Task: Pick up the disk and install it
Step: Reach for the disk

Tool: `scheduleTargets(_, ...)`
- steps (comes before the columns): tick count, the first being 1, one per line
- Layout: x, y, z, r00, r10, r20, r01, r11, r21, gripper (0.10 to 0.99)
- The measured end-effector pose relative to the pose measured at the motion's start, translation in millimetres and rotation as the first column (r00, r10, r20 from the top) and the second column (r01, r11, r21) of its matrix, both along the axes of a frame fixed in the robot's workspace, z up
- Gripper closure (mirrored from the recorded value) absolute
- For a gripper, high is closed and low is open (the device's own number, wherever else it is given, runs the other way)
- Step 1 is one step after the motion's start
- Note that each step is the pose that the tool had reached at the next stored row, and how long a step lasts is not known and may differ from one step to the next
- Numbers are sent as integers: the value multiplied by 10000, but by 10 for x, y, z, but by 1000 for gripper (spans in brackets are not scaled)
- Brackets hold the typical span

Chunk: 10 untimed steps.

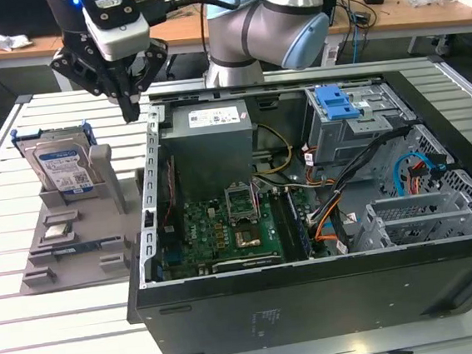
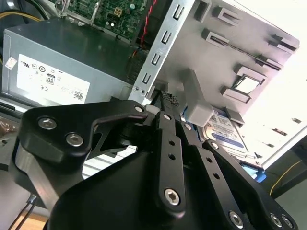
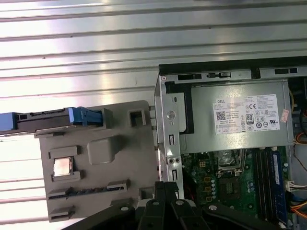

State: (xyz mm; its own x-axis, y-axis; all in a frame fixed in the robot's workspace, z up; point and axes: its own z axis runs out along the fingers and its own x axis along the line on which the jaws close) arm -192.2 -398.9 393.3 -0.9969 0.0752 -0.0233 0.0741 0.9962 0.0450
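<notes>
The disk (image 1: 62, 163), a silver rectangle with a white-and-blue label and blue plastic rails, stands upright in a slot of the grey moulded plastic holder (image 1: 36, 276) on the ribbed metal bench (image 1: 34, 339). A small square chip (image 1: 57, 231) lies in another recess of the holder. Beside it, the open black computer case (image 1: 314, 295) holds a grey power supply (image 1: 211, 137) and a green circuit board (image 1: 212, 229). The black gripper (image 1: 132, 113) hangs clenched and empty between the holder and the case wall, apart from the disk.

The arm (image 1: 267, 23) reaches toward the exterior view's left, its black pincer (image 1: 132, 113) pointing straight down, fingers (image 1: 130, 100) pressed together, gripping nothing.
</notes>
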Motion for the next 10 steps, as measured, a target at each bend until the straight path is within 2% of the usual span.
scheduleTargets(3,-62,0,0,10000,-1,0,1,10000,0,980)
scheduleTargets(4,-123,0,0,10000,0,0,0,10000,0,980)
scheduleTargets(10,-249,0,0,10000,-1,0,1,10000,1,980)
